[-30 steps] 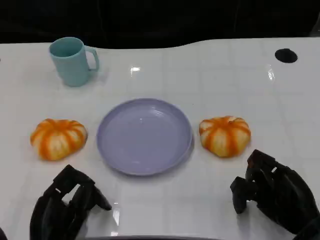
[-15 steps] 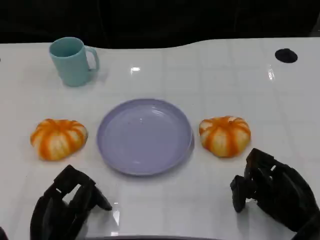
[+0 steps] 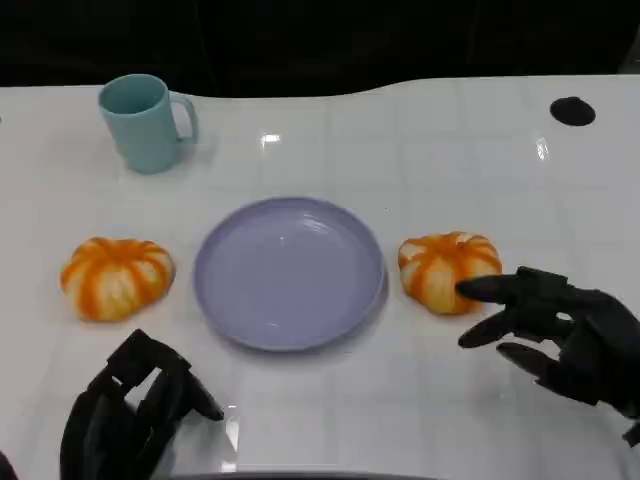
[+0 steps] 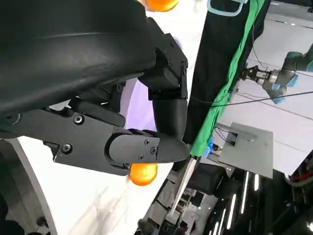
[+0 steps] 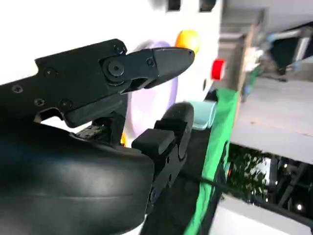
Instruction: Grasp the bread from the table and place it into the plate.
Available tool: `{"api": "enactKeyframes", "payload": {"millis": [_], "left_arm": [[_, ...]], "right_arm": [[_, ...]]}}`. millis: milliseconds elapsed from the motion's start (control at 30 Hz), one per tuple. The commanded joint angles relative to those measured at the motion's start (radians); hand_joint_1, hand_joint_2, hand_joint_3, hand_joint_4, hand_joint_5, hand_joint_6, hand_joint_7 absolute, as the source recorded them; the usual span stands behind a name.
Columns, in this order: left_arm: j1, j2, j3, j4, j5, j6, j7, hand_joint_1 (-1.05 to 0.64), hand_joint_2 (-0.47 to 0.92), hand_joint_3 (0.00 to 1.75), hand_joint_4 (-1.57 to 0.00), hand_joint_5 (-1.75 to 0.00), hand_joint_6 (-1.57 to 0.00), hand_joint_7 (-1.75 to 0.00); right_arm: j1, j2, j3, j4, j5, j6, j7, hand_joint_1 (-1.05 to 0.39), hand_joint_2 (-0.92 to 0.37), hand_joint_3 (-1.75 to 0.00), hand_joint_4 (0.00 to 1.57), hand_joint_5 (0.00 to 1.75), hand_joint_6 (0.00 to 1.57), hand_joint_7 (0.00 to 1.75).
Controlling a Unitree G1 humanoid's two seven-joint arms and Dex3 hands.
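Two orange-and-white pumpkin-shaped breads lie on the white table, one (image 3: pixel 117 277) left of the lilac plate (image 3: pixel 289 270) and one (image 3: pixel 449 270) right of it. The plate holds nothing. My right hand (image 3: pixel 560 335) is spread, its fingers reaching toward the right bread's near side, one fingertip at its edge; it holds nothing. My left hand (image 3: pixel 130 410) rests low at the front left with fingers curled in, holding nothing. The left wrist view shows my left hand (image 4: pixel 122 117) with an orange bread (image 4: pixel 143 174) beyond it. The right wrist view has the plate (image 5: pixel 164 93) and a bread (image 5: pixel 187 40) past my right hand (image 5: pixel 122 98).
A teal mug (image 3: pixel 146 122) stands at the back left. A black round hole (image 3: pixel 571 111) marks the table at the back right. The table's dark far edge runs across the top.
My right hand has opened from a curled fist and reached forward-left to the right bread. The left hand, breads and plate have not moved.
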Motion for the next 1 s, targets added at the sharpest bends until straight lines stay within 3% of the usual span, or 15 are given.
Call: {"api": "enactKeyframes", "payload": {"millis": [33, 167, 267, 433, 733, 1000], "left_arm": [[0.0, 0.011, 0.005, 0.005, -0.002, -0.01, 0.002, -0.56, 0.92, 0.27, -0.62, -1.75, -0.5, -1.53], [-0.003, 0.009, 0.01, 0.015, -0.01, -0.011, -0.008, -0.56, 0.92, 0.25, -0.62, -1.75, -0.49, -1.52], [-0.003, 0.009, 0.011, 0.013, -0.009, -0.009, -0.004, -0.56, 0.92, 0.25, -0.62, -1.75, -0.49, -1.52], [-0.004, 0.015, 0.01, 0.009, -0.009, 0.003, 0.0, -0.55, 0.92, 0.24, -0.62, -1.75, -0.5, -1.52], [-0.005, 0.011, 0.013, 0.014, -0.011, -0.007, -0.003, -0.53, 0.92, 0.24, -0.61, -1.75, -0.49, -1.53], [-0.005, 0.012, 0.009, 0.013, -0.008, -0.009, -0.008, -0.53, 0.92, 0.27, -0.61, -1.75, -0.48, -1.53]], "right_arm": [[0.0, -0.058, 0.026, -0.041, -0.142, -0.088, -0.129, -0.58, -0.92, -0.12, 0.44, 0.34, 0.51, 0.01], [-0.007, -0.095, 0.05, -0.037, -0.227, -0.145, -0.209, -0.57, -0.92, -0.12, 0.38, 0.27, 0.42, 0.0], [-0.041, -0.161, 0.074, -0.017, -0.356, -0.227, -0.294, -0.54, -0.92, -0.1, 0.26, 0.19, 0.3, 0.0], [-0.084, -0.218, 0.115, -0.002, -0.544, -0.253, -0.461, -0.55, -0.91, -0.02, 0.21, 0.11, 0.26, 0.0], [-0.144, -0.277, 0.223, -0.017, -0.821, -0.157, -0.713, -0.52, -0.88, 0.0, 0.2, 0.05, 0.26, 0.0], [-0.221, -0.314, 0.343, 0.042, -0.976, -0.062, -0.875, -0.51, -0.85, 0.0, 0.22, 0.04, 0.25, 0.0]]}}
